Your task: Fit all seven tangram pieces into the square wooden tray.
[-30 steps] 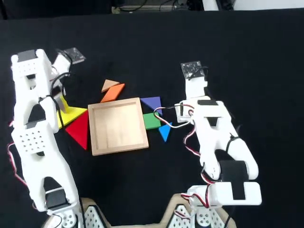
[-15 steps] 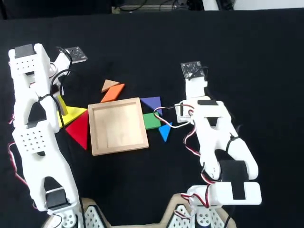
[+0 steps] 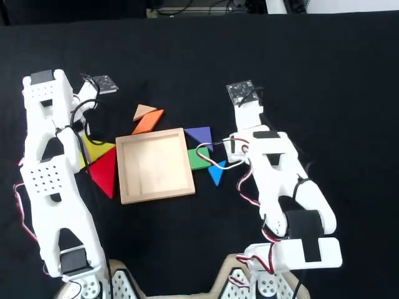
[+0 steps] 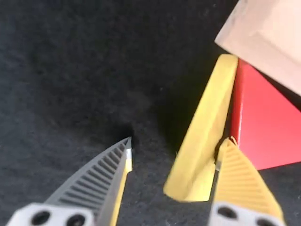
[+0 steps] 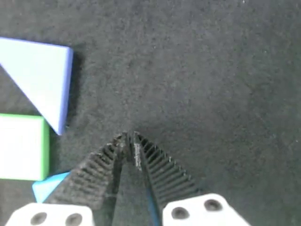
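Lining up the pinch on the yellow triangle

Left gripper hangs with its jaws spread, one finger over bare cloth and the other at the seam where the yellow triangle touches the red triangle, just beside a corner of the wooden tray. For a clean close, that seam-side finger should probably stay off the red piece and grip only the yellow edge. Right gripper, fingers pressed together, sits over cloth near the purple triangle and green square; every piece in sight lies outside the tray.
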Robot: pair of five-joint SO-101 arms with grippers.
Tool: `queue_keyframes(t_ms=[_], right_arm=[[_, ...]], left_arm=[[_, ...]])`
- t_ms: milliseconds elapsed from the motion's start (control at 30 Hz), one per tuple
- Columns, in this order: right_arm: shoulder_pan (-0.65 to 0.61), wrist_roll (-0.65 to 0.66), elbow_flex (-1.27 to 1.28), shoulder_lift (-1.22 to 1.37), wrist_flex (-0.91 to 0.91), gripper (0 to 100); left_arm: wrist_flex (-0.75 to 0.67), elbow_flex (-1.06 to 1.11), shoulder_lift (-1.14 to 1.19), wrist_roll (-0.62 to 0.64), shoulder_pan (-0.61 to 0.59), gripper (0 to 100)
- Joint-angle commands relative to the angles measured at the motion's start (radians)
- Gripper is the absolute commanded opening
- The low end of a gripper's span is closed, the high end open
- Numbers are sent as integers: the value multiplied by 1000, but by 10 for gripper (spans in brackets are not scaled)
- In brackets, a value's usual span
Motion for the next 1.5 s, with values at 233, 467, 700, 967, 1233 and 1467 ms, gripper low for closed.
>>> queue_keyframes(t_ms=[233,467,700,967,1233,1467], right_arm=[[-15,18,-45,-1,6,12],[-15,20,-45,-1,6,12],[-15,20,-47,-1,6,12],[-15,20,-47,1,5,12],[-15,20,-47,1,5,12],[-11,20,-50,1,5,12]], left_arm=[[-181,-79,11,23,-15,277],[-181,-73,20,15,-4,277],[-180,-70,9,15,-2,111],[44,-196,-12,14,21,64],[112,-317,-14,28,35,52],[115,-136,-222,130,145,27]])
